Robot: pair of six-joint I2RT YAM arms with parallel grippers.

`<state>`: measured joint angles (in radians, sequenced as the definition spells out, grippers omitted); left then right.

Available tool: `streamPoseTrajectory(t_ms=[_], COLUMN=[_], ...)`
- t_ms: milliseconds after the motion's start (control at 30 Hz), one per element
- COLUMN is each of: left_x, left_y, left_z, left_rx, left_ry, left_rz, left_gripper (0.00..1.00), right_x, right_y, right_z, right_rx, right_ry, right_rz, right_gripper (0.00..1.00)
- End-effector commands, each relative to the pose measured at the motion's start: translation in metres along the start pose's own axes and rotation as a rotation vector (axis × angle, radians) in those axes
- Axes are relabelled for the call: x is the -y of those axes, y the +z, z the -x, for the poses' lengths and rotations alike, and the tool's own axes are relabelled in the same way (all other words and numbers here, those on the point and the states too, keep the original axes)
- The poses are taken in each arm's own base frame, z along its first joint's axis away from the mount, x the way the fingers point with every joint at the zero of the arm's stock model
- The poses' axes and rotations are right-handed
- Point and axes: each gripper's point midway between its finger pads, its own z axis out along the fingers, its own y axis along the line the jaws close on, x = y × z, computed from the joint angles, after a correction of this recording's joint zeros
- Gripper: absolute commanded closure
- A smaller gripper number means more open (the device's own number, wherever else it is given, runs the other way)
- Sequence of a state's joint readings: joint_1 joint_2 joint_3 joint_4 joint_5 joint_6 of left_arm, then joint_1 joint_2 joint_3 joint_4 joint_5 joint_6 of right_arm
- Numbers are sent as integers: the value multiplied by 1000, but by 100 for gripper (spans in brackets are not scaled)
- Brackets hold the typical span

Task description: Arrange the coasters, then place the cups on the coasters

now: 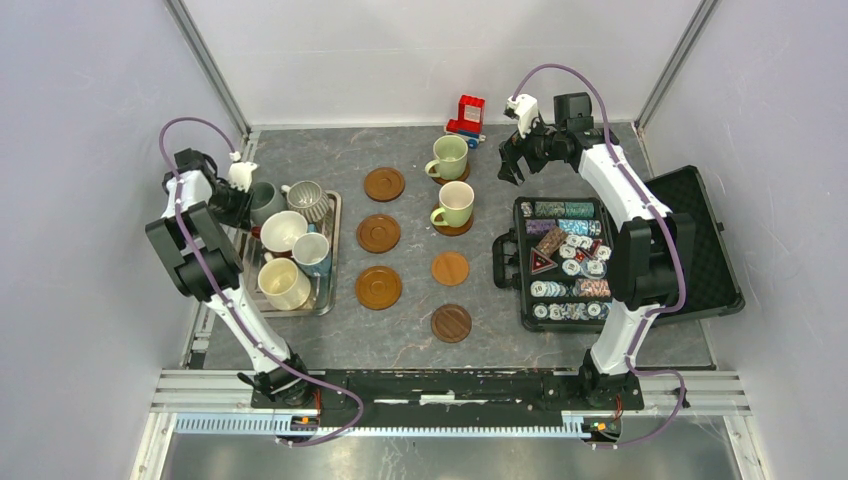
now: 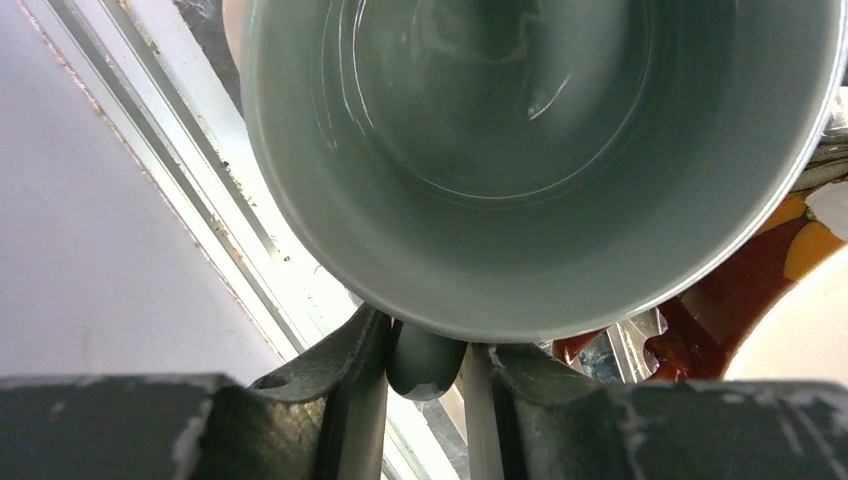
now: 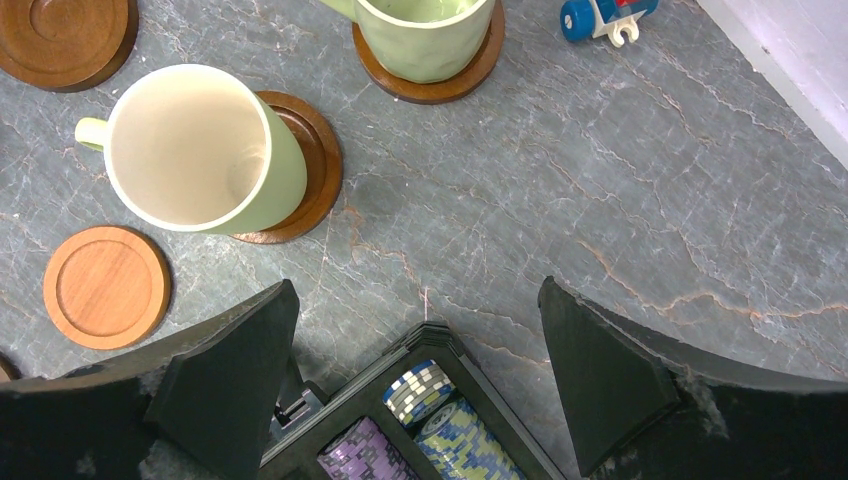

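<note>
So the coasters point(image 1: 378, 233) look laid out already, 2 columns in the middle of the surface point(image 1: 400, 345), and we're into the cups part. The 2 pale green mugs point(image 1: 449, 157) sit on the 2 far coasters of the right column. That leaves 5 bare ones: 3 in the left column and 2 nearer ones on the right.

Step in hand, imo: grabbing mug number 3. The left gripper point(image 2: 428, 350) is at the far left corner of the metal tray point(image 1: 334, 240), clamped on the grey-green mug point(image 2: 540, 150). In the wrist view the handle point(image 2: 424, 372) is pinched between both fingers. I can't tell if the mug is off the tray floor yet. The right gripper point(image 3: 418, 290) hangs wide open with nothing in it, above the surface between the green mugs and the poker chip case point(image 1: 565, 262).

Next move probably needs a straight lift to clear the tray rim, then a carry right to the far coaster of the left column point(image 1: 384, 184), which is the closest free one. A handle-only pinch can let the mug tilt or swing, so I'd go slow and set it down level.

In the way: the ribbed grey mug point(image 1: 310, 198) is just beside it and the cream-and-brown mug point(image 1: 283, 232) sits just in front, so dragging sideways would knock them. The little toy point(image 1: 465, 115) at the far edge is well clear
</note>
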<state>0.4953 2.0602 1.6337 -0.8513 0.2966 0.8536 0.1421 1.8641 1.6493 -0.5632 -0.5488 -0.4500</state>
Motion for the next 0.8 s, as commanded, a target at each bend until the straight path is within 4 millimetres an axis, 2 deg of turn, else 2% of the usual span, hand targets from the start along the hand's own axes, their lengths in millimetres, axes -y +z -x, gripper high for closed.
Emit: streamPoseTrajectory(t_ms=[0, 33, 433, 600, 767], left_x=[-4, -5, -14, -17, -15], left_y=[-15, -17, -65, -76, -73], left_z=[27, 28, 59, 67, 62], left_rx=[132, 142, 321, 340, 314], left_ry=[37, 31, -4, -1, 3], left_rz=[51, 57, 116, 127, 104], left_gripper=[91, 97, 98, 98, 98], right_x=[0, 0, -3, -3, -4], right_y=[-6, -6, -7, -7, -6], right_z=[15, 15, 12, 12, 11], right_rx=[31, 31, 35, 38, 39], right_ry=[-13, -13, -9, -9, -9], right_rz=[-3, -2, 2, 1, 2], right_gripper=[2, 2, 2, 2, 2])
